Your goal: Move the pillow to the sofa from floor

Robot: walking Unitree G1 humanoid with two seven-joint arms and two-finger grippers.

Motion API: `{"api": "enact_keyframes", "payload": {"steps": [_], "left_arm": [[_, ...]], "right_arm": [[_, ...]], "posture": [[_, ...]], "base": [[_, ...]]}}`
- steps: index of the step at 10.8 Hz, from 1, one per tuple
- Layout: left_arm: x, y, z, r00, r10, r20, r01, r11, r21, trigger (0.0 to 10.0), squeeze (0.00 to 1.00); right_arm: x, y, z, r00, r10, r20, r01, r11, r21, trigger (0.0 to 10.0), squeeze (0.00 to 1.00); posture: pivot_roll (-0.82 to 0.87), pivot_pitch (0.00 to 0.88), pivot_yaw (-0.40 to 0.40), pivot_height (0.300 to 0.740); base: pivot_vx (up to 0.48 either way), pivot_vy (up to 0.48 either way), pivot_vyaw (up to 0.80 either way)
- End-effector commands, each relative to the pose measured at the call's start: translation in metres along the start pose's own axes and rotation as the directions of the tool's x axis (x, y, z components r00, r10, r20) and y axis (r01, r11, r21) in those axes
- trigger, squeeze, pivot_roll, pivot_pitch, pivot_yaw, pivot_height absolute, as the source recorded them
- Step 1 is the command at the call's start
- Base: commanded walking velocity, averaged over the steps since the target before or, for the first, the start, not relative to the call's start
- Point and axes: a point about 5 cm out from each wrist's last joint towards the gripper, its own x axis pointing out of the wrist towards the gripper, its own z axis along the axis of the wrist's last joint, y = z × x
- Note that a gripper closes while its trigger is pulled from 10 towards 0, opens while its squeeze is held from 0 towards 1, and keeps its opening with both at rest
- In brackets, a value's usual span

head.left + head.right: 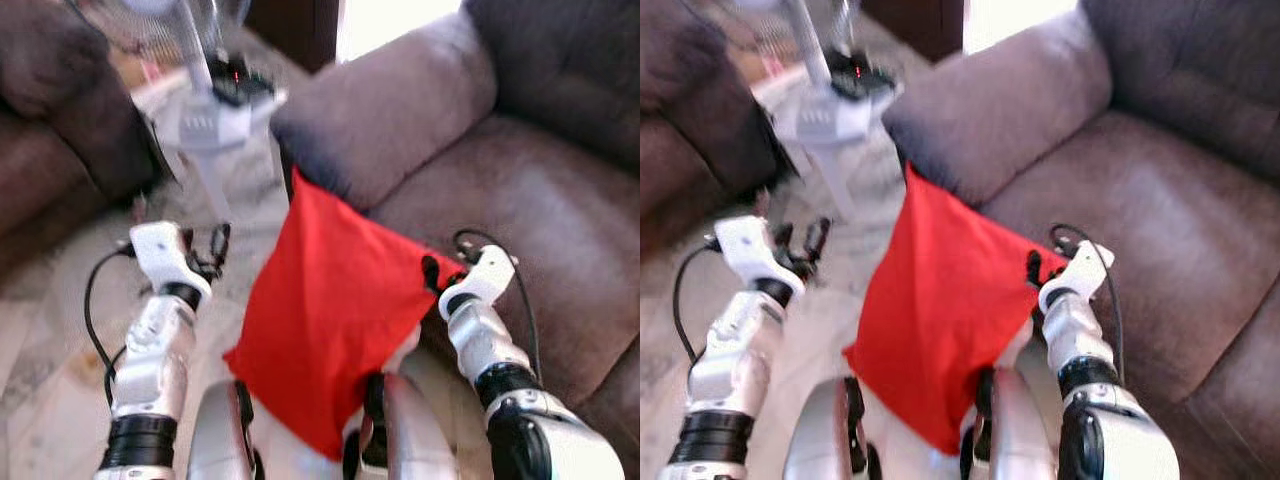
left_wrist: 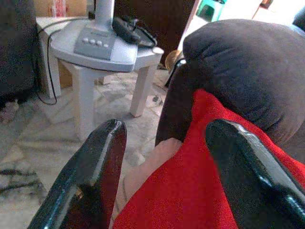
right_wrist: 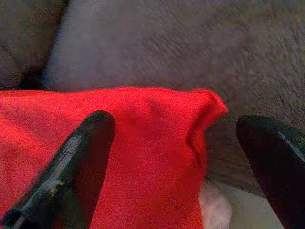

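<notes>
**Red pillow propped against the sofa front, both grippers spread**

The red pillow (image 1: 325, 320) stood on a corner in front of the brown sofa (image 1: 520, 200), turned like a diamond. Its long axis ran from a top corner, which pointed up and away from the robot and touched the padded sofa armrest (image 1: 390, 110), down to a bottom corner that pointed toward the robot and hung between its silver legs. One side corner reached right, to the front edge of the sofa seat; the other pointed left over the pale marbled floor (image 1: 60, 380). The pillow leaned along the sofa's front face and was not up on the seat cushion.

The right gripper (image 3: 181, 167) sat at the pillow's right corner, its two black fingers (image 3: 71, 167) spread wide. One finger lay over the red cloth, the other stood apart from it beside the sofa fabric, so nothing was clamped between them.

The left gripper (image 2: 167, 181) was held out to the left of the pillow, over the floor, and well apart from it in the head views. Its fingers (image 2: 90, 181) were also wide apart, aimed at the pillow's upper edge and the armrest behind it, and gripping nothing.

Beyond the armrest a small white table (image 2: 95, 52) carried the grey base of a fan (image 2: 97, 40) and a dark remote (image 2: 126, 29).
</notes>
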Motion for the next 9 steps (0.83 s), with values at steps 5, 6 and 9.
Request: {"api": "enact_keyframes", "payload": {"steps": [5, 6, 9], "left_arm": [[-0.003, 0.005, 0.018, 1.0, 0.003, 0.009, -0.002, 0.999, -0.041, 10.0, 0.0], [-0.003, 0.002, 0.019, 1.0, -0.002, 0.007, 0.002, 0.999, -0.044, 10.0, 0.0], [-0.004, 0.0, 0.023, 1.0, -0.03, 0.005, 0.031, 0.997, -0.076, 10.0, 0.0]], "right_arm": [[0.002, 0.001, 0.004, 1.0, -0.003, 0.031, -0.002, 0.991, 0.135, 10.0, 0.0], [0.001, 0.009, 0.002, 0.996, 0.077, 0.033, -0.082, 0.979, 0.186, 10.0, 0.0], [0.0, 0.007, -0.009, 0.997, 0.075, -0.016, -0.072, 0.983, 0.172, 10.0, 0.0]], "posture": [[0.07, 0.296, -0.031, 0.584], [0.08, 0.289, -0.031, 0.584], [0.08, 0.279, -0.034, 0.584]], "base": [[0.0, 0.0, 0.0], [0.0, 0.0, 0.0], [0.0, 0.0, 0.0]]}}
